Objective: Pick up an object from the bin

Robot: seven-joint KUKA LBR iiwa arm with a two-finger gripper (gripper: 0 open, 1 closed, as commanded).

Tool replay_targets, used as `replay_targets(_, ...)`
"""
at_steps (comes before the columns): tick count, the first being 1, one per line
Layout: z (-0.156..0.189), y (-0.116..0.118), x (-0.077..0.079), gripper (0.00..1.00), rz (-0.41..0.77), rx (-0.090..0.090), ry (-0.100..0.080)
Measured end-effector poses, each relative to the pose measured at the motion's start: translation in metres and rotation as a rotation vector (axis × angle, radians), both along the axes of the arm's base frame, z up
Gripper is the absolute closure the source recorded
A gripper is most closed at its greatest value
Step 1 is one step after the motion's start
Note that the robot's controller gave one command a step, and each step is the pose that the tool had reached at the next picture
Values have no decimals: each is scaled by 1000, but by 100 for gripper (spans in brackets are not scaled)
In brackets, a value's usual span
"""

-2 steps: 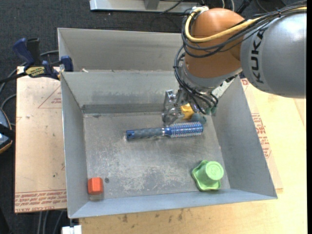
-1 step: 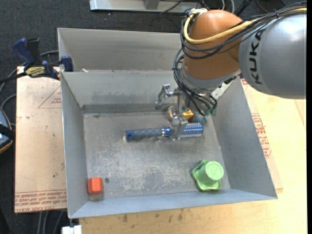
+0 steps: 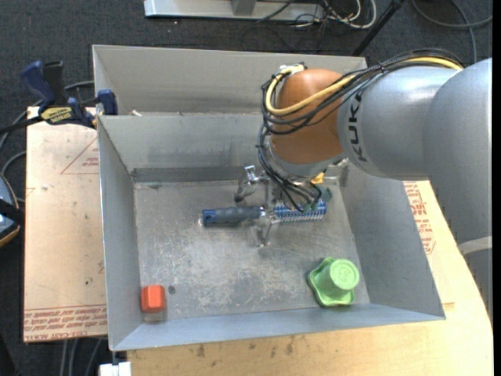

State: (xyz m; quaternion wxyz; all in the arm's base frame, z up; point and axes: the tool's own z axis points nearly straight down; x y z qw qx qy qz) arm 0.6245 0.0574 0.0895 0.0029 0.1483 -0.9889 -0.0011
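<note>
**Dark blue tool (image 3: 229, 216) between spread jaws**

Lies flat on the grey bin (image 3: 117, 210) floor at frame centre, long side left to right. Straddled at its right end by released jaws, one tip above, one below. Just right of it, a blue toothed strip (image 3: 305, 214); green cap (image 3: 335, 280) lower right; orange block (image 3: 153, 298) lower left.

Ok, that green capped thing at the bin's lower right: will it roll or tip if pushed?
The green capped thing probably slides rather than rolls: its base looks lumpy, not round. It looks like plastic, so it is likely light and stiff.
</note>
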Motion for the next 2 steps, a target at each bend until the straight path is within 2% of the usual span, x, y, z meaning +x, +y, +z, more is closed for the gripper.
replay_targets(1,5,0,2,100,-1,1,-7)
replay_targets(2,136,-15,-5,100,50,0,-16)
